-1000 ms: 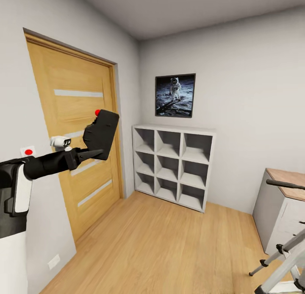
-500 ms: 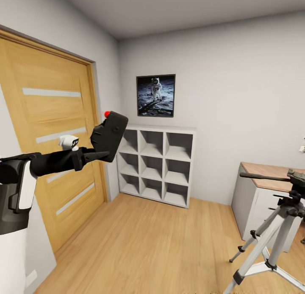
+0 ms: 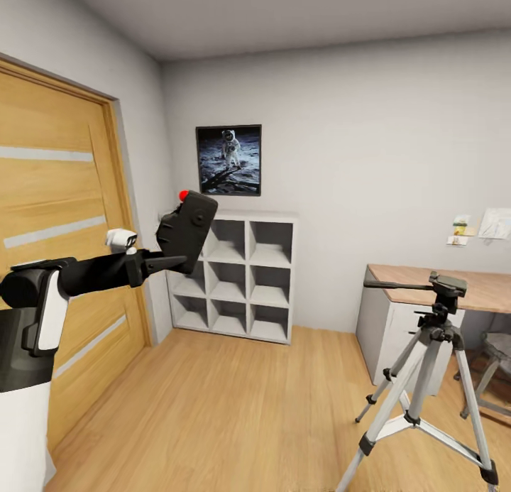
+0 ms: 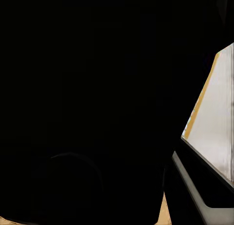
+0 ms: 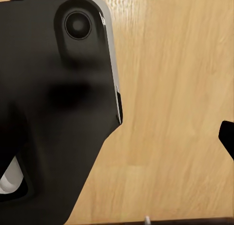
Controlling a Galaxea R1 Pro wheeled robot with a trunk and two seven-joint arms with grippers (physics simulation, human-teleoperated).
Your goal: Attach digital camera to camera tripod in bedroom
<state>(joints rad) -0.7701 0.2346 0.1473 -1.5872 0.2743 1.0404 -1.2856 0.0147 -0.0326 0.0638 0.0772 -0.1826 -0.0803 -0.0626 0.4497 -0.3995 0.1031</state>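
1. Bedroom: grey walls and a light wood plank floor (image 3: pixel 234 407). The landmark for every place below is the white cube shelf unit (image 3: pixel 238 279) against the far wall.
2. Oak door (image 3: pixel 57 265) with frosted strips, left of the shelf unit; a framed astronaut picture (image 3: pixel 228 160) hangs above the unit.
3. Wooden tabletop (image 3: pixel 490 287), right of the shelf unit.
4. Camera tripod (image 3: pixel 426 378), standing on the floor right of the shelf unit and in front of the tabletop; pan head (image 3: pixel 446 286) bare.
5. Left gripper (image 3: pixel 167 261), raised in front of the shelf unit's left edge, fingers pinching the digital camera (image 3: pixel 186 231).
6. Right gripper: whether its fingers are spread or pressed together cannot be told; the right wrist view looks down at the floor.
7. Risk (judgement): camera and tripod are well apart, so the carry is long. The camera sits tilted, held low on its body. A jolt could shift it, spoiling alignment with the pan head, or a careless approach could knock the tripod over.
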